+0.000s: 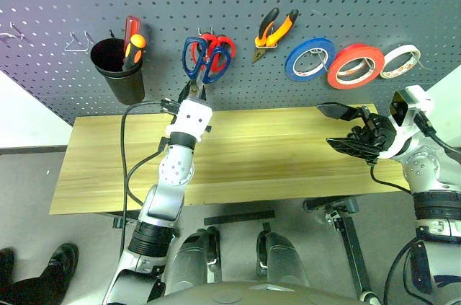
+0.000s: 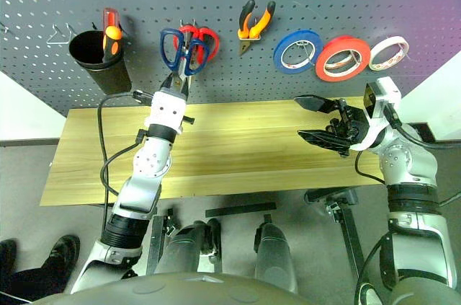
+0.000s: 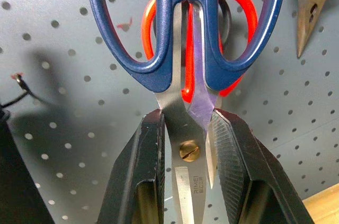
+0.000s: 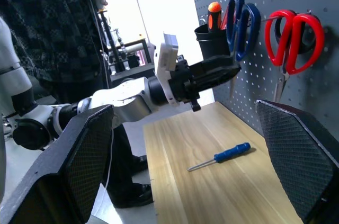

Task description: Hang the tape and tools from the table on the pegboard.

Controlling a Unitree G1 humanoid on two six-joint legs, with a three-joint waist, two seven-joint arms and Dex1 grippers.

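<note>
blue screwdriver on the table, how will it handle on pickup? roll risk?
The blue-handled screwdriver lies flat on the smooth table, and its handle looks round, so a nudge would likely roll it. Slim and low, it probably gives little to pinch. It looks stiff and light.

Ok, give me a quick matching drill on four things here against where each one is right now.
Things:
1. blue-handled scissors
2. blue-handled screwdriver
3. red tape roll
4. orange-and-black pliers

Places:
A. lying on the table
B. blades pinched in the left end effector
C. on the pegboard, between blue and whitish rolls
D. on the pegboard, right of the red scissors

Pairs: 1-B, 2-A, 3-C, 4-D
</note>
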